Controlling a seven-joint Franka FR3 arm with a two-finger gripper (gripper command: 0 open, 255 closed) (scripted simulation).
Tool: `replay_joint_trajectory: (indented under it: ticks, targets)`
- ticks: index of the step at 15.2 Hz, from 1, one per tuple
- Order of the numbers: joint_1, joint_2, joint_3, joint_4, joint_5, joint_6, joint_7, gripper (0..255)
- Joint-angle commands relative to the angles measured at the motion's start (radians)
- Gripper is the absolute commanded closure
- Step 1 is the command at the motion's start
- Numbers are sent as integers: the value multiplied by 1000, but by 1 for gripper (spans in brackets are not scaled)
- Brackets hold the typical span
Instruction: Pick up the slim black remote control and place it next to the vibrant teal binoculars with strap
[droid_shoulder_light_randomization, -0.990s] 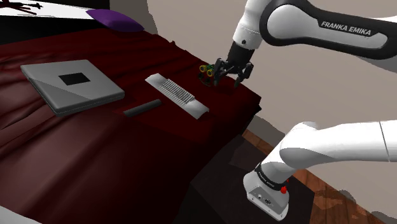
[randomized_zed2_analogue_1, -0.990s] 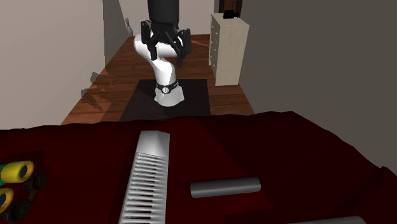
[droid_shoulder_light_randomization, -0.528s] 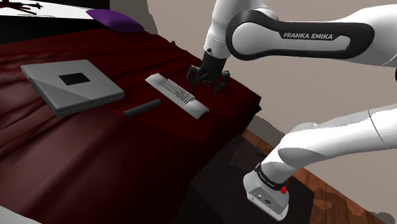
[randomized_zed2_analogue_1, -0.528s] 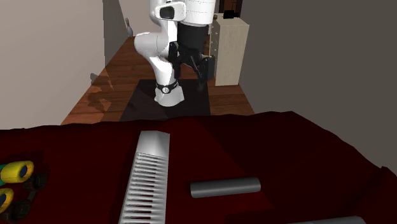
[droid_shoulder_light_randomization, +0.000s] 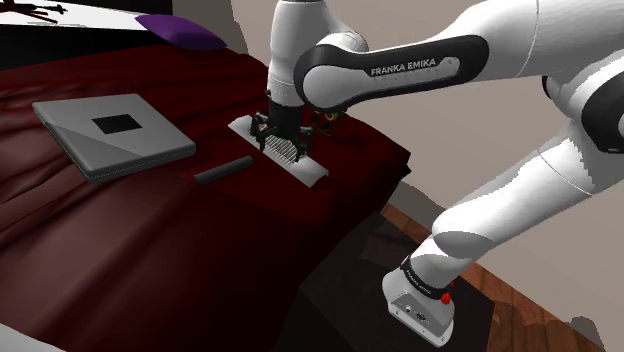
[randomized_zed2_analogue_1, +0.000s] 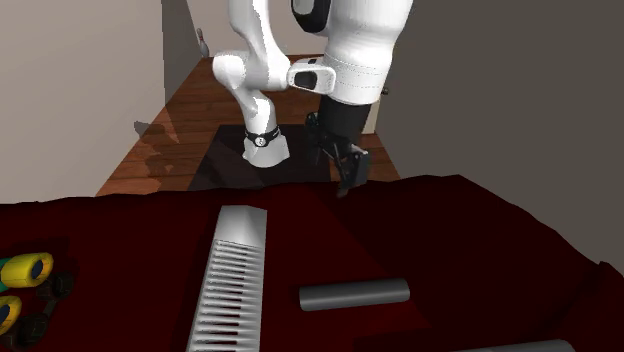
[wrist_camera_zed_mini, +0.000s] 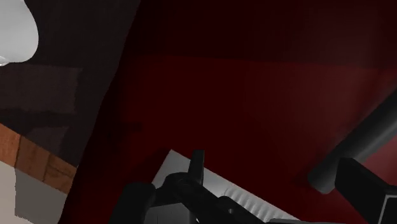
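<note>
Approach: we are swinging our wide-open, empty fingers (wrist_camera_zed_mini: 196, 167) from the yellow-and-teal binoculars (randomized_zed2_analogue_1: 22, 272) toward the slim dark-grey bar-shaped remote (droid_shoulder_light_randomization: 224, 170).

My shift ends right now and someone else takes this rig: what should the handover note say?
Gripper: open, empty, hovering by the end of the ribbed grey slab.
Remote: dark bar lying flat on the dark red bed cover beside the slab, not grasped.
Binoculars: on the cover, on the slab's other side from the remote.
Done: nothing yet.
Left: grasp the remote, lift it, carry it over the slab, set it beside the binoculars.
</note>
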Motion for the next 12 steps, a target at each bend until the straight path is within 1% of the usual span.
replay_joint_trajectory:
  ticks: [1,3,5,8,10,12]
  targets:
    - [-23,111,49,65,-83,5,151,0]
    - [-22,232,73,135,-182,-1,293,0]
    - [3,352,71,213,-278,-19,424,0]
    - [76,512,25,342,-389,-58,583,0]
    - [127,607,-14,434,-442,-86,666,0]
    - [178,696,-56,532,-480,-115,734,0]
